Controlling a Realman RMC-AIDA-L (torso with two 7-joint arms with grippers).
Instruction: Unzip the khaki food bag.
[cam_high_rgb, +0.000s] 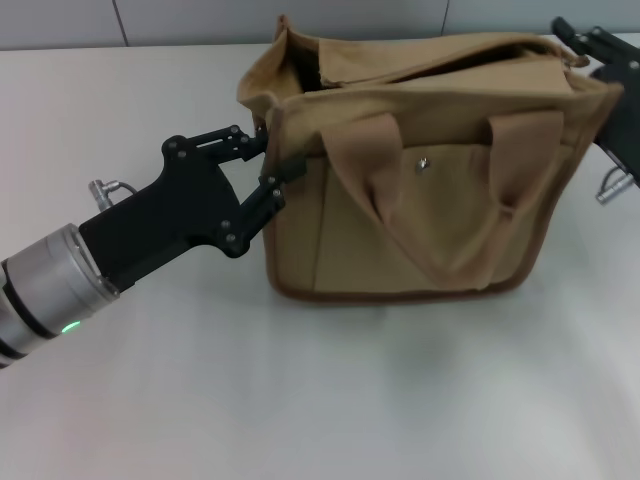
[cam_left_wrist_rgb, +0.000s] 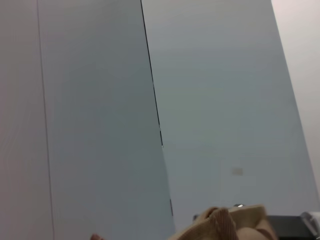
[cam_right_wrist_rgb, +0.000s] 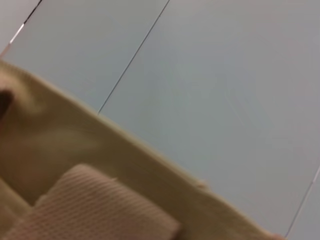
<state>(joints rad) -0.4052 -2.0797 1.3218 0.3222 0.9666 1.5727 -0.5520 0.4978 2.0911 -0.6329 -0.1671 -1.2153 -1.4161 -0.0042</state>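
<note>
left gripper (cam_high_rgb: 268, 165) jaws clamped on bag (cam_high_rgb: 420, 190) 9 o'clock end | zipper runs 9-to-3 | right gripper (cam_high_rgb: 605, 60) at 3 o'clock end, jaw state untellable

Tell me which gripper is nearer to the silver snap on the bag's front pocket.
Left. The left gripper is at the khaki food bag's left end, closer to the silver snap. The right gripper is at the bag's far right top corner, farther away.

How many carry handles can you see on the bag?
2: one front handle hangs across the khaki food bag's front pocket; a second handle shows in the right wrist view.
</note>
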